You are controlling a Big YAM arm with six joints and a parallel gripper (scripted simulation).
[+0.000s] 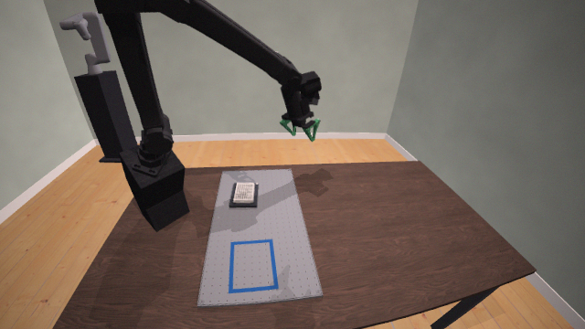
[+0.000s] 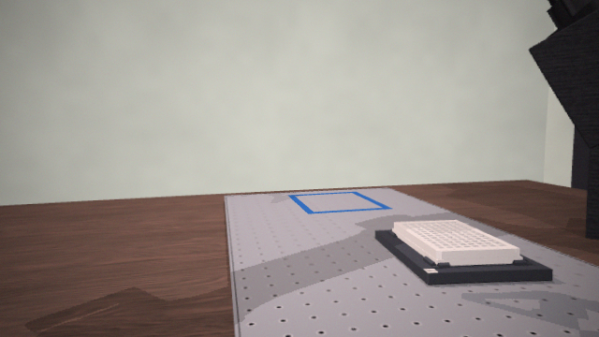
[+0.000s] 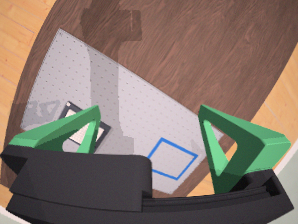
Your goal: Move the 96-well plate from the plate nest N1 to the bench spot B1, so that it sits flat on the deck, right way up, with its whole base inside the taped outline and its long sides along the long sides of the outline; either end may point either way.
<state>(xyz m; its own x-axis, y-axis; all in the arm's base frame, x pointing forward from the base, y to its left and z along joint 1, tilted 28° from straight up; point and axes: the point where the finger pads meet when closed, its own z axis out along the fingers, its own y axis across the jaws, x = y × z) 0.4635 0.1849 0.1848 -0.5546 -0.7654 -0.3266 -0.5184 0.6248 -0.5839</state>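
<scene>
The white 96-well plate (image 1: 243,192) sits flat in the black plate nest (image 1: 244,196) at the far end of the grey perforated deck (image 1: 260,238). It shows close up in the exterior view (image 2: 455,241), seated in the nest (image 2: 463,266). The blue taped outline (image 1: 252,265) lies at the near end of the deck, with nothing inside it; it also shows in the exterior view (image 2: 339,202) and the wrist view (image 3: 172,159). My gripper (image 1: 300,129), with green fingers, is open and empty, high above the table, to the right of and beyond the nest. The wrist view shows its fingers spread wide; the left finger partly hides the plate.
The arm's black base (image 1: 155,183) stands on the table just left of the nest. A black pedestal with a grey fixture (image 1: 102,110) stands on the floor at the back left. The dark wooden table (image 1: 388,228) extends right of the deck.
</scene>
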